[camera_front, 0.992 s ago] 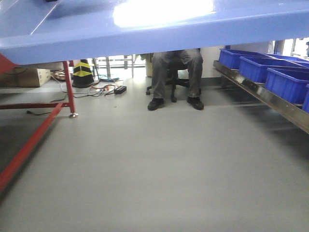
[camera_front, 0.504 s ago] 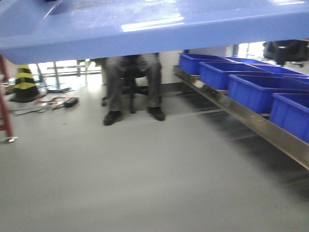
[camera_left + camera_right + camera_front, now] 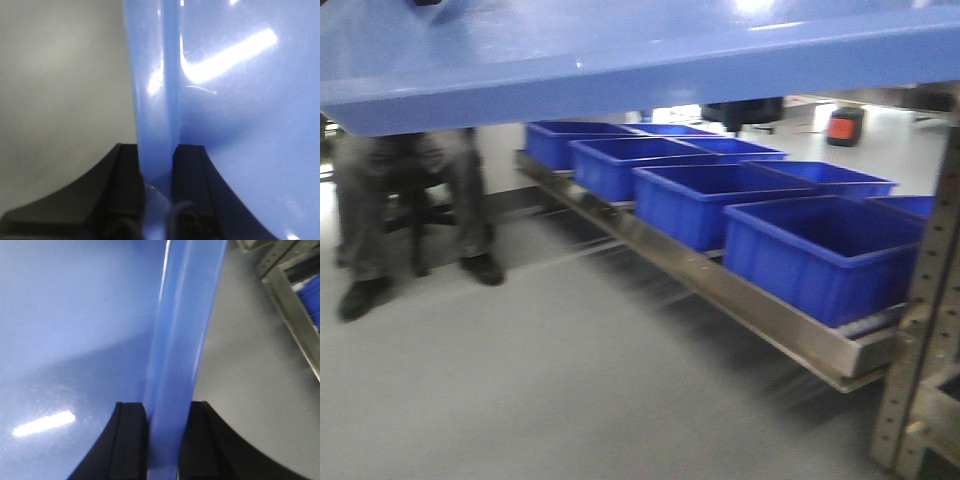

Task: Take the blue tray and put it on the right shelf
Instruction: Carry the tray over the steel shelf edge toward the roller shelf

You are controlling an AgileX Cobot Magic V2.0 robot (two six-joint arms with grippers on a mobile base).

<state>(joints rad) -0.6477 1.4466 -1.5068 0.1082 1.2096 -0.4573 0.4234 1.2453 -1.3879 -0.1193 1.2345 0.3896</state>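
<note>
The blue tray (image 3: pixel 620 60) hangs in the air across the top of the front view, glossy and light blue, seen from below its rim. My left gripper (image 3: pixel 157 165) is shut on the tray's left rim (image 3: pixel 155 100), one black finger on each side. My right gripper (image 3: pixel 167 425) is shut on the tray's right rim (image 3: pixel 185 320) in the same way. The right shelf (image 3: pixel 720 290) runs from the middle back to the lower right in the front view, with a shiny steel front rail and a grey perforated upright (image 3: pixel 920 330). The tray is above and left of it.
Several deep dark-blue bins (image 3: pixel 820 250) stand in a row on the shelf. A seated person's legs (image 3: pixel 410 210) and chair are at the left on the grey floor (image 3: pixel 540 380). The shelf rail (image 3: pixel 295 325) shows at the right wrist view's upper right.
The view has swung right: the red-legged table and cone have left the frame, the person has slid to the left edge, and the shelf with bins now fills the right half, much closer.
</note>
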